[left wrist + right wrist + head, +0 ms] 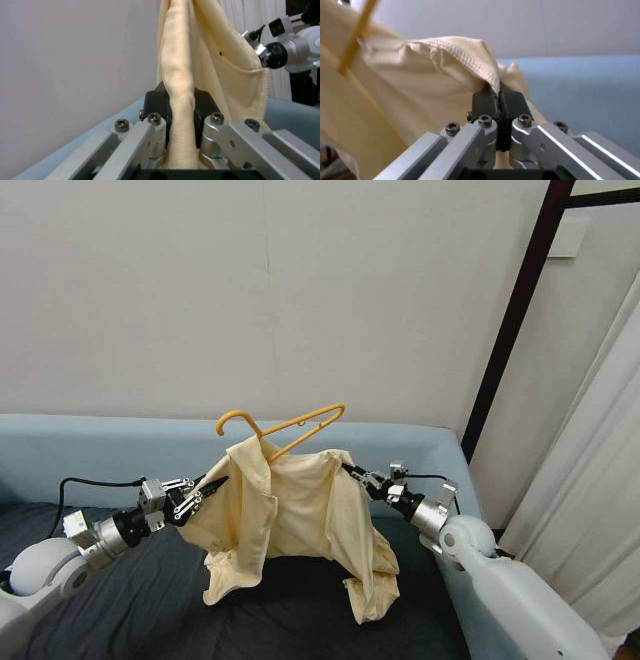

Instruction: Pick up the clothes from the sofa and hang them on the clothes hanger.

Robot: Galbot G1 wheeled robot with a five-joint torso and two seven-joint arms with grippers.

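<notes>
One left gripper (216, 481), its arm stretched low from 8 o'clock, is clamped on a rolled edge of the single cream woven shirt (300, 515). The shirt hangs spread above the pale blue sofa (90, 445). One orange plastic hanger (290, 425) pokes out tilted at the shirt's 12 o'clock. At 3 o'clock, one right gripper (352, 473), arm reaching from 4 o'clock, pinches the shirt's other edge.

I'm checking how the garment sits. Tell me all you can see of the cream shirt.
The shirt is pale cream woven cloth, crumpled, held up above the dark sofa seat. An orange hanger sticks out at its collar. The left gripper pinches one edge, the right gripper the other; its tail droops toward the seat.
</notes>
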